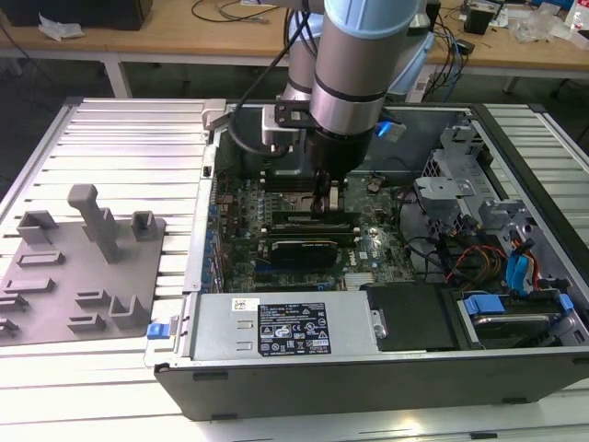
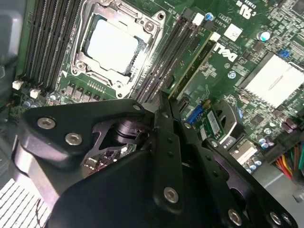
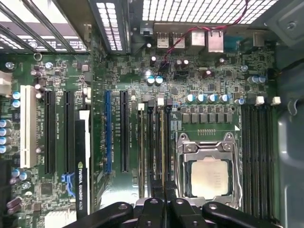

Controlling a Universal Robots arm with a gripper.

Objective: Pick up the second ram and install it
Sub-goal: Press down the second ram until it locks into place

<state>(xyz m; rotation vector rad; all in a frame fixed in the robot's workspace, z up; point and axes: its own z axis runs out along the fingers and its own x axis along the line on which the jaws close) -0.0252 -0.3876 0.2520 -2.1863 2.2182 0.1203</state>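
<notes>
A long wooden desk (image 1: 166,32) runs along the top of the exterior view, with wires (image 1: 235,11) lying on it. The floor under it looks dark. Lower down, a shiny ribbed metal bench (image 1: 120,147) fills the frame, bright with light.

The gripper's (image 2: 164,102) own dark linkage is hiding its fingertips in both wrist views. The arm (image 1: 354,64) is covering part of the motherboard (image 1: 386,244) in the exterior view.

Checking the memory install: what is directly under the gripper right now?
Under the gripper lie the memory slots beside the CPU socket. A green memory stick stands in one slot. The gripper's black body covers the slots' near ends, so any stick between its fingers is hidden.
</notes>
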